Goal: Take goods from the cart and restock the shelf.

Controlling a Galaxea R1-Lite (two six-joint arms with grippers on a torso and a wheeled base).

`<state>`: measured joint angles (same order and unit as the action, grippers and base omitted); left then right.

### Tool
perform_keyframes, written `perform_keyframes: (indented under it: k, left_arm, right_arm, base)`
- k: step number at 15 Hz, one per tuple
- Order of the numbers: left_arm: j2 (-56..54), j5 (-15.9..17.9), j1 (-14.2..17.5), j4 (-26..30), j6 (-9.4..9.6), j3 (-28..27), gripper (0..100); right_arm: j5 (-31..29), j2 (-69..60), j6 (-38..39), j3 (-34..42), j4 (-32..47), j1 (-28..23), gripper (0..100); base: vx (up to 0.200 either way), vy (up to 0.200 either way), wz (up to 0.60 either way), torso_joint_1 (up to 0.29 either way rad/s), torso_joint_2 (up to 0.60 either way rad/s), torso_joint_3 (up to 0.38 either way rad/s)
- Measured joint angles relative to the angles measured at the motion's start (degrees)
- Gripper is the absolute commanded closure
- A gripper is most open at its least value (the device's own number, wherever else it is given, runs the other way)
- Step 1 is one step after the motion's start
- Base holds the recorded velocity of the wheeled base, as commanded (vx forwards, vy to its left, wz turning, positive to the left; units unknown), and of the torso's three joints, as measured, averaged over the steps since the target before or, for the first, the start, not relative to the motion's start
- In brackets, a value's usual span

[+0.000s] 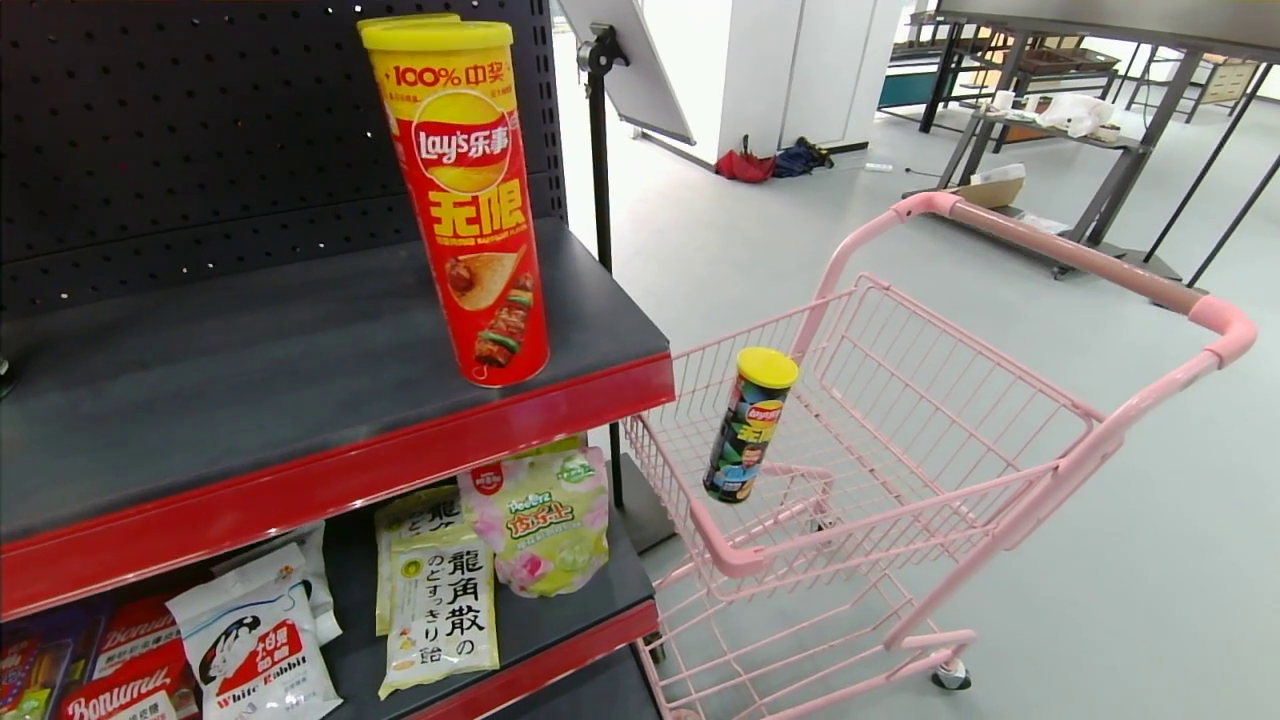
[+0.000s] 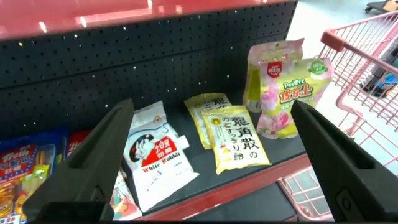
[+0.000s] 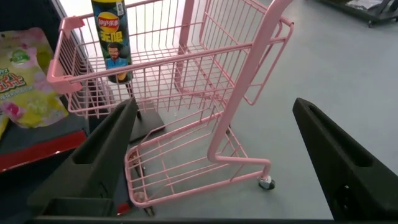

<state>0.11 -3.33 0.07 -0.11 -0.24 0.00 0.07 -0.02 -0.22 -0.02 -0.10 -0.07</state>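
Green can (image 1: pixel 750 425) stands in the cart (image 1: pixel 1070 250), in the upper basket's corner nearest the shelf, just inside the wire rim. Red can (image 1: pixel 462 200) already sits on the upper shelf (image 1: pixel 250 350) at its front right corner, near the red edge. A second yellow lid pokes out right behind it.

Step, as I judge it: fetching the next item, nothing gripped yet.

Right tool (image 3: pixel 214 102): fingers wide apart, nothing between them. It hangs outside the cart over the floor, aimed at the basket's side, well apart from the green can.

Left tool (image 2: pixel 211 106): fingers also wide apart, empty. It sits low in front of the lower shelf (image 2: pixel 198 163), facing the snack bags (image 2: pixel 239 140) lying there.

Next move, probably: right tool reaches in over the basket rim, closes around the can's body below the lid and lifts it clear of the wire. It then carries the can to bare shelf space beside the red can. Tall narrow can, likely to tip if bumped, and the wire is close, so keep the fingers off the rim.
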Motion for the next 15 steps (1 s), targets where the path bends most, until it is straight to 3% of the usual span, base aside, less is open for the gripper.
perform_keyframes:
  k: [15]
  left_arm:
    - [0.0,0.02,0.0,0.04,0.02,0.0,0]
  right_arm:
    - [0.71,0.99,-2.89,-1.01,-1.01,-0.26,0]
  base:
    - [0.0,0.0,0.0,-0.012,0.04,0.03]
